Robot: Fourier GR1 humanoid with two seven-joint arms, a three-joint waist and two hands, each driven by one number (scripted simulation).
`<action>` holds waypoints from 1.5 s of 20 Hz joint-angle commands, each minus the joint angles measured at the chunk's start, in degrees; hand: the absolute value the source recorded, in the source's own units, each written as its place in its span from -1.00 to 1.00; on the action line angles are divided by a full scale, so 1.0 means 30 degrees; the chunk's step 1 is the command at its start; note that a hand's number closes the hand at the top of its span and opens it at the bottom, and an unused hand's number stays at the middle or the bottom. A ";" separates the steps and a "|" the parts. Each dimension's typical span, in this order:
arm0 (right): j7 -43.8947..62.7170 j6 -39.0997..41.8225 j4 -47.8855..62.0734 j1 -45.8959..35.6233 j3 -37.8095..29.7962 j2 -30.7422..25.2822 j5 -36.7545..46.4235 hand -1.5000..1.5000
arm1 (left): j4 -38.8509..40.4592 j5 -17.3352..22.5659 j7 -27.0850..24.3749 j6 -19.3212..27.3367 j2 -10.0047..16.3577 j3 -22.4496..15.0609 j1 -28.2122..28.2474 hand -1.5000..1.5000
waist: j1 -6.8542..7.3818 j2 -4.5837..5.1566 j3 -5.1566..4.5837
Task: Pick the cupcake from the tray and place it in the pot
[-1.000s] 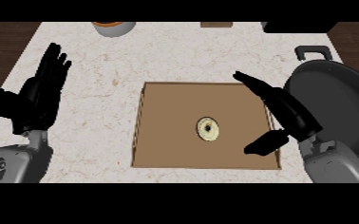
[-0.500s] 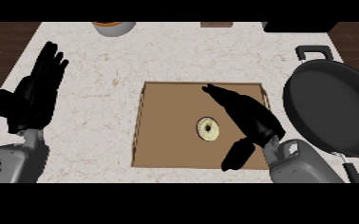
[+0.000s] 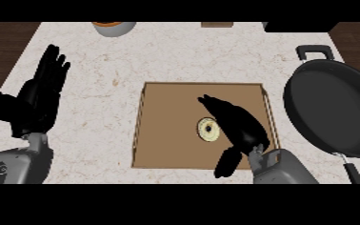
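Note:
A small cupcake, pale round top seen from above, sits near the middle of the brown tray. My right hand hangs over the tray just right of the cupcake, fingers straight and pointing up-left, thumb hanging down toward the tray's front edge; it partly covers the cupcake's right side and holds nothing. The dark pot with a black handle lies at the right edge of the counter. My left hand rests open at the left, fingers up.
An orange-rimmed bowl stands at the counter's back left. A small brown object and a dark block sit along the back edge. Pale marble counter surrounds the tray.
My right hand has moved left from over the pot's rim to above the tray, ending beside the cupcake. The left hand has barely shifted.

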 commanded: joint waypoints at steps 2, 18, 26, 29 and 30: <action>0.1340 -0.0297 -0.0377 0.1124 0.0803 0.1235 0.2137 -1.00 | 0.0798 -0.0212 0.0547 -0.0371 -0.0062 0.0493 -0.1107 0.00 | -0.0081 0.0001 0.0001; -0.3405 -0.0695 0.6052 0.0106 -0.2053 0.2953 0.5198 -1.00 | 0.0732 -0.1256 -0.0729 -0.1278 -0.1339 0.1284 0.0047 0.00 | 0.0001 0.0014 0.0003; -0.6383 -0.0599 0.6748 -0.0945 -0.1632 0.2602 0.6390 1.00 | 0.0873 -0.1111 -0.0334 -0.1856 -0.1106 0.1692 -0.0640 0.00 | 0.0002 0.0018 0.0003; -0.7178 -0.1680 0.8657 -0.0967 -0.1818 0.3391 0.7179 1.00 | -0.0523 -0.0573 0.1076 -0.2376 -0.0475 0.2314 -0.0299 0.00 | 0.0062 0.0011 0.0006; -0.7350 -0.1255 0.7937 -0.0485 -0.1768 0.3026 0.7395 1.00 | 0.0915 -0.0561 -0.0770 -0.2676 -0.0981 0.2451 0.0278 0.00 | 0.0011 0.0012 0.0001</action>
